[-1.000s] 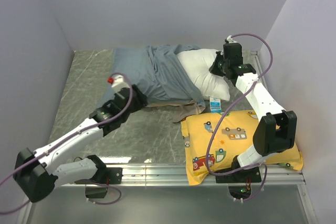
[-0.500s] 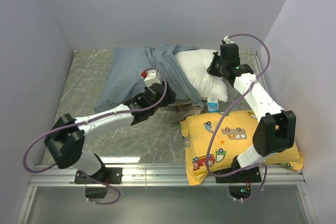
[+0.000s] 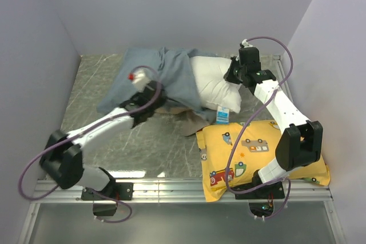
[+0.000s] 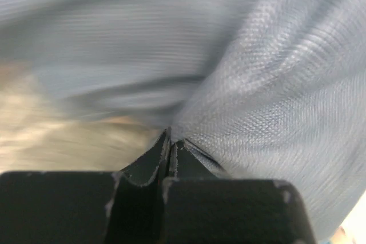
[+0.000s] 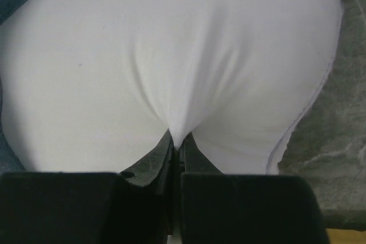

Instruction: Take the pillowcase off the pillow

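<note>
**Table layout at time of inspection**

At the rear of the table (image 3: pixel 86 92), right of centre: the pillow (image 3: pixel 213 81). Over its left end and spreading further left: the pillowcase (image 3: pixel 143 72). At the pillow's near right corner: the label tag (image 3: pixel 222 115). Just in front of that corner, along the table's near right edge and beneath the right arm: the smaller pillow (image 3: pixel 257 147). On the near edge of the pillowcase, left of centre: the left gripper (image 3: pixel 154 96), clamped on a fold. Against the pillow's right end: the right gripper (image 3: pixel 233 75), pinching the pillow's surface.
</note>
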Robot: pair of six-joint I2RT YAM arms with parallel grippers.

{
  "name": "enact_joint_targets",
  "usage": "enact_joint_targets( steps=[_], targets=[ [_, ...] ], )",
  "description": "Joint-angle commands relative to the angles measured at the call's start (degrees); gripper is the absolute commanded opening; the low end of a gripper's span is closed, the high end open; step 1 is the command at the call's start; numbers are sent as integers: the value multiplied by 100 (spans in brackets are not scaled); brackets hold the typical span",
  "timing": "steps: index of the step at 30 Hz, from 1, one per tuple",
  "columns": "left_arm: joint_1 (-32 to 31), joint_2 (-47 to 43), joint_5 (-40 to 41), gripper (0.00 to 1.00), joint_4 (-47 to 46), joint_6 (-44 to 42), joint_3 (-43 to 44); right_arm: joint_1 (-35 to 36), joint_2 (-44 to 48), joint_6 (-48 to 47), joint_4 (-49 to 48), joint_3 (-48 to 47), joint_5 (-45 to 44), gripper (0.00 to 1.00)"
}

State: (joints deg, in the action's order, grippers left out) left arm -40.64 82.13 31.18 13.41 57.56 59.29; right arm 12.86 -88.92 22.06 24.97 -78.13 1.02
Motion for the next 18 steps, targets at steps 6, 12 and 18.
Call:
enact_joint_targets(
  steps=[6,12,18],
  targets=[
    [3587,-2700,249,0,1426,265,-1086,-574,148,0,-45,-493,223,0],
    [3819,-3079,-139,1,1208,-315,-1068,-435,33,-9,-176,-476,750,0],
    [2941,-3089,362,0,1515,-728,-533,146,235,-448,-309,-273,523,14]
  ],
)
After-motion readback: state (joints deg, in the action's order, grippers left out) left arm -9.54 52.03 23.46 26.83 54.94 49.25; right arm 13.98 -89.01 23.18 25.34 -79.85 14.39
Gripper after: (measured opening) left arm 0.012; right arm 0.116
